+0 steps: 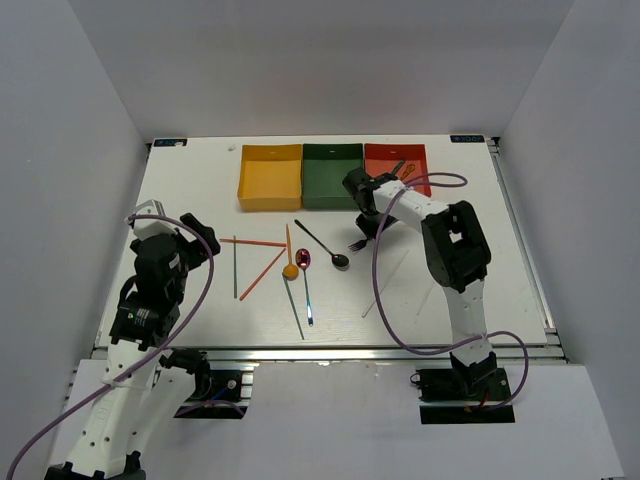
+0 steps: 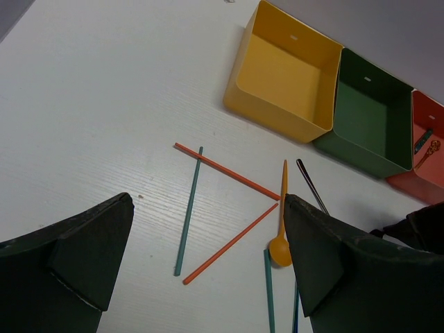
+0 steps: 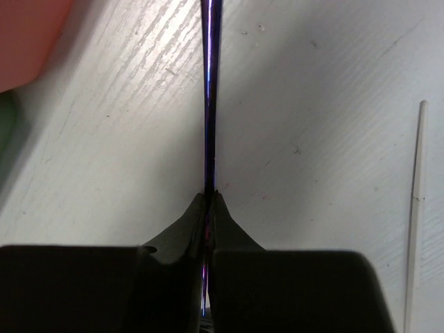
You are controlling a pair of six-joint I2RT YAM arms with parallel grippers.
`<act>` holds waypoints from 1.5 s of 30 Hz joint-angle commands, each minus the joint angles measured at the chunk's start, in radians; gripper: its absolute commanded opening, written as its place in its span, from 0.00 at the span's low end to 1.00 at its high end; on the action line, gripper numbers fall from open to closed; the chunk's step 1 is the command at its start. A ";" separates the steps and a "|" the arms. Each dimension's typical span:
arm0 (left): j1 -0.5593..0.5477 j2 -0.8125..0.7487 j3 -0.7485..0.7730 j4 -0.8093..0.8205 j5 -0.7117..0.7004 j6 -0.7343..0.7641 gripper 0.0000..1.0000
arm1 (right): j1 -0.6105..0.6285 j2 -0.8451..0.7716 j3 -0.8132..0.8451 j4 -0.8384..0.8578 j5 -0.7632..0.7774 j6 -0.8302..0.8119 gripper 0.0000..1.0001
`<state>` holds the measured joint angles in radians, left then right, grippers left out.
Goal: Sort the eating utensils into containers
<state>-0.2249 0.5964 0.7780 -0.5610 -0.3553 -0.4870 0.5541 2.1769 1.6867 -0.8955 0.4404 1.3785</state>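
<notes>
- right tool (image 3: 209, 200): pinched almost fully together on the thin purple-blue handle of the iridescent fork (image 3: 210, 97), gripping it edge-on.
- from above: fork tines down by the white counter (image 1: 190, 190), just in front of the dark green tray (image 1: 332, 175) and the red-orange tray (image 1: 380, 160); cannot tell whether lifted clear or touching.
- just right of the fork, apart from it: a pale chopstick (image 3: 416, 208), flat on the counter.
- left tool (image 2: 208, 208): spread wide, gripping nothing, hanging over the counter's left part, well apart from the trays.
- along the far edge, side by side with walls touching: yellow-orange tray (image 1: 270, 178), then dark green, then red-orange.
- inside the red-orange tray: a black fork (image 2: 423, 139) and a small gold piece (image 2: 432, 147).
- loose mid-counter, in front of the yellow-orange and green trays: orange-red chopsticks (image 2: 225, 168), one crossed by a grey-green chopstick (image 2: 189, 208); beside them an orange spoon (image 1: 290, 268), a purple spoon (image 1: 303, 258) and a black spoon (image 1: 320, 243).
- nearer the arms: another grey-green chopstick (image 1: 294, 308) and the purple spoon's blue-teal handle (image 1: 308, 300), close together.
</notes>
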 commanded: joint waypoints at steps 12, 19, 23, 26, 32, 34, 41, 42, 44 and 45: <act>-0.007 0.011 -0.002 0.001 -0.005 0.004 0.98 | 0.033 -0.334 -0.310 0.083 0.000 0.024 0.00; -0.007 0.025 -0.002 0.001 -0.010 0.002 0.98 | 0.018 -0.516 -0.323 0.335 0.063 -0.209 0.00; -0.008 0.040 0.000 0.001 -0.008 0.002 0.98 | -0.055 -0.401 -0.135 0.328 0.070 -0.391 0.00; -0.007 0.046 0.000 0.000 -0.011 0.002 0.98 | -0.129 -0.261 0.049 0.348 -0.012 -0.526 0.00; -0.007 0.052 0.000 -0.002 -0.024 0.001 0.98 | -0.207 -0.034 0.344 0.284 -0.032 -0.628 0.00; -0.007 0.062 0.001 -0.002 -0.025 0.001 0.98 | -0.235 -0.005 0.367 0.288 -0.075 -0.627 0.00; -0.007 0.079 0.006 -0.007 -0.027 0.002 0.98 | -0.252 0.000 0.274 0.399 -0.163 -0.648 0.00; -0.005 0.080 0.006 -0.007 -0.028 0.002 0.98 | -0.252 0.003 0.277 0.395 -0.155 -0.648 0.00; -0.007 0.080 0.006 -0.007 -0.028 0.002 0.98 | -0.255 0.006 0.286 0.380 -0.144 -0.642 0.20; -0.005 0.080 0.004 -0.007 -0.028 0.002 0.98 | -0.255 0.001 0.284 0.377 -0.143 -0.641 0.25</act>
<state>-0.2276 0.6800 0.7780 -0.5682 -0.3679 -0.4870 0.2951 2.1956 1.9610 -0.5491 0.3065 0.7532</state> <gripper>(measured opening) 0.981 0.218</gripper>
